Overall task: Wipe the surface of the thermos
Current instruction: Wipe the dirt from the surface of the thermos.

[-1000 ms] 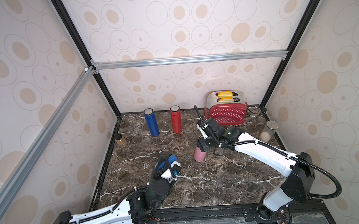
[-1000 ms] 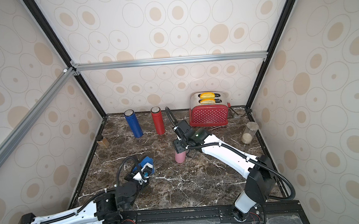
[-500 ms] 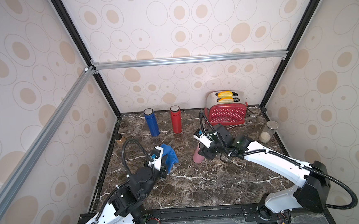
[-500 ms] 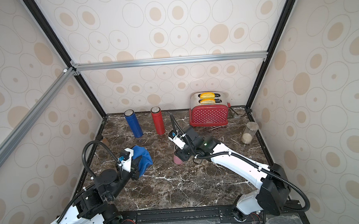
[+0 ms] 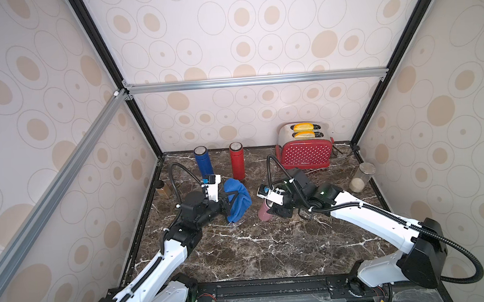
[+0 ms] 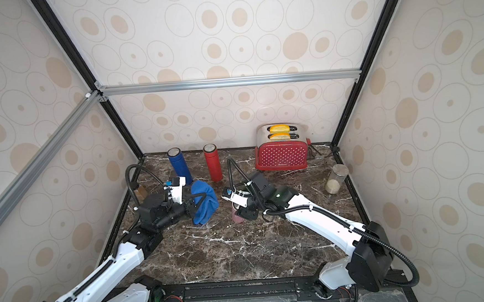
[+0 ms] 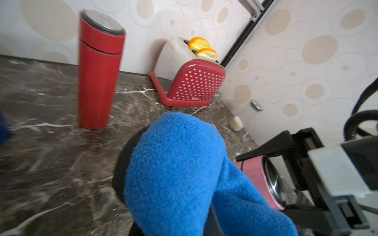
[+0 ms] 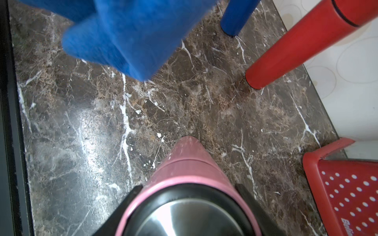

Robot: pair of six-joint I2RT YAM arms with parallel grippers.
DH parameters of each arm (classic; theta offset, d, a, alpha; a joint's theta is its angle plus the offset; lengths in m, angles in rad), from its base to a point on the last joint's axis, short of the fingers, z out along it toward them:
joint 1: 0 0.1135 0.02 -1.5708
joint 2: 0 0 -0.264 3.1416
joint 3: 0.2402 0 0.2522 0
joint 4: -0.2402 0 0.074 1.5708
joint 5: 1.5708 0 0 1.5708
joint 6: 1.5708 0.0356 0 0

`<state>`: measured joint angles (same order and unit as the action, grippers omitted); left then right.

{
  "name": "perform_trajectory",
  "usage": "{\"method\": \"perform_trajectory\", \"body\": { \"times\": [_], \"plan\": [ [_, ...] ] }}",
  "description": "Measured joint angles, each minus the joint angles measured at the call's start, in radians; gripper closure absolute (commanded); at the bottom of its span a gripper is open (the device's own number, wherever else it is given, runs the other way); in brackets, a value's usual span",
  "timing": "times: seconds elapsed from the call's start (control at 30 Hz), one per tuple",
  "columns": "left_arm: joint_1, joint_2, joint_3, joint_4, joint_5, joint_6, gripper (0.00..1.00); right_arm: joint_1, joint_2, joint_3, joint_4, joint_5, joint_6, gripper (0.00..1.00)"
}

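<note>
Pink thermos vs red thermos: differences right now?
Pink thermos sits in the right gripper, clamped near its top; red thermos stands free. Pink thermos is mid-table near the blue cloth; red thermos is by the back wall. Shared: slim cylinders, silver lids.

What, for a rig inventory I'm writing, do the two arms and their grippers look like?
Both the left arm and the right arm have white link shells and black joint housings. A black corrugated cable loops above each wrist, which carries a white camera block. The left gripper and right gripper are black and angular. A green light glows on the right arm.
</note>
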<state>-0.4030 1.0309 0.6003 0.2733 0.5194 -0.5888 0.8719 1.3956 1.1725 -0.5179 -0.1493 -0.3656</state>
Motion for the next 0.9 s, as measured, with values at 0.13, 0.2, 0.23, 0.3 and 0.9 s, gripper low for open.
{"method": "perform_trajectory", "body": {
  "times": [0.13,0.2,0.23,0.3,0.9],
  "plan": [
    [0.003,0.152,0.048,0.150,0.132,-0.116,1.00,0.000,0.003,0.000,0.002,-0.027,-0.063,1.00],
    [0.004,0.198,0.061,0.202,0.170,-0.161,1.00,0.000,0.011,0.010,-0.002,-0.039,-0.089,1.00],
    [0.004,0.212,0.063,0.221,0.182,-0.178,1.00,0.000,0.019,0.017,-0.004,-0.045,-0.099,1.00],
    [0.004,0.238,0.064,0.256,0.199,-0.209,1.00,0.000,0.041,0.041,-0.014,-0.057,-0.111,1.00],
    [-0.043,0.766,-0.086,0.818,0.109,-0.397,1.00,0.000,0.111,0.079,0.043,-0.114,-0.102,1.00]
  ]
}}
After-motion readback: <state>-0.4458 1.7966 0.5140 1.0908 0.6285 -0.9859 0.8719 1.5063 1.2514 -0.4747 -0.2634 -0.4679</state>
